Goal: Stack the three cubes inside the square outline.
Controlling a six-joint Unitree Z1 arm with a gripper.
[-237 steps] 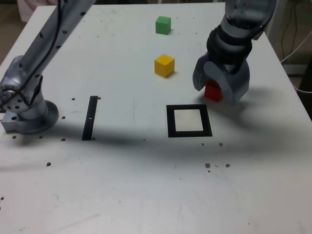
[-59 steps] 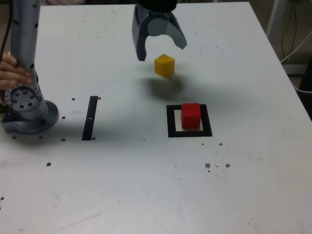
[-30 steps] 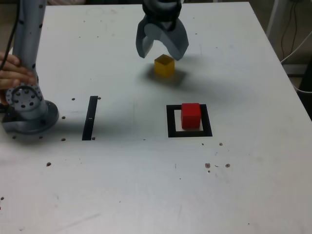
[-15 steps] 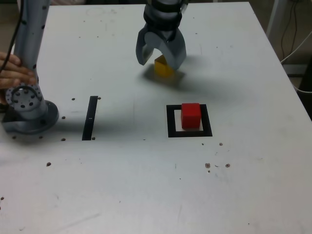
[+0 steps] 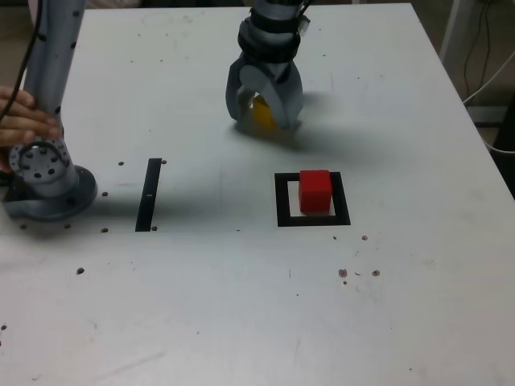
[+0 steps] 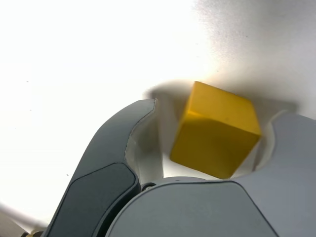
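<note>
**Yellow cube between the fingers**

The yellow cube [image 6: 216,131] sits on the table [image 5: 241,305] between the gripper [image 5: 265,112] fingers [image 6: 106,177], which bracket it with a visible gap on one side, so no firm pinch is certain. The red cube [image 5: 315,190] stands well apart inside the square outline [image 5: 282,201]

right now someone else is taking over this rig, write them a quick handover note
End effector: down around the small matte yellow cube, jaws on either side with a gap visible on one side; grip not confirmed.
Small matte red cube: sits inside the thick black square outline.
Green cube: not in view.
Done: red cube placed.
Left: grip the yellow cube, stack it on the red one, then find and add the green one.
</note>
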